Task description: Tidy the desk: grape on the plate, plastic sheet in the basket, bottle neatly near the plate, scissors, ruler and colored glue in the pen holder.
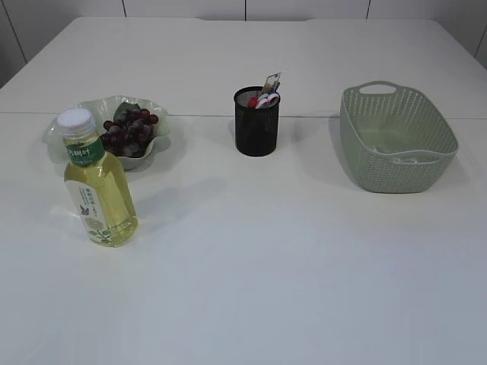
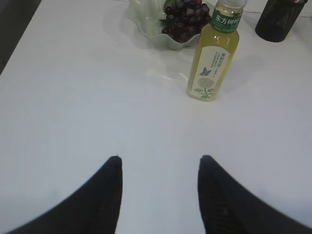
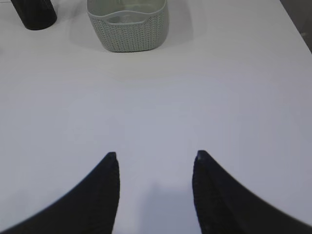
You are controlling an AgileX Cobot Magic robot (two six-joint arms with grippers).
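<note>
Left third of worktop (image 1: 251,289): plate (image 1: 160,114) toward the far-left, grape (image 1: 131,131) bunch lying in it; soft, bruises easily, best lifted by the stem if handled at all. Bottle (image 1: 97,182) stands upright just in front of the plate on the near side, cap on, full of pale liquid; judged fairly heavy, smooth plastic, likely slippery, so take it across the mid-body label rather than the cap. Left pincer (image 2: 158,168) hangs over bare worktop nearer the front edge, jaws apart, holding nothing; bottle lies well ahead of it. Centre, toward the far edge: holder (image 1: 256,122), black mesh, upright, coloured handles and a strip poking from the top; cannot tell each item apart. Light, would tip if nudged. Right: basket (image 1: 397,138), soft-looking woven plastic; a pale sheet seems to lie in its floor, not certain. Right pincer (image 3: 155,165) also spread and empty. Front half of worktop is open; all edges well clear of objects. Task looks essentially complete.
</note>
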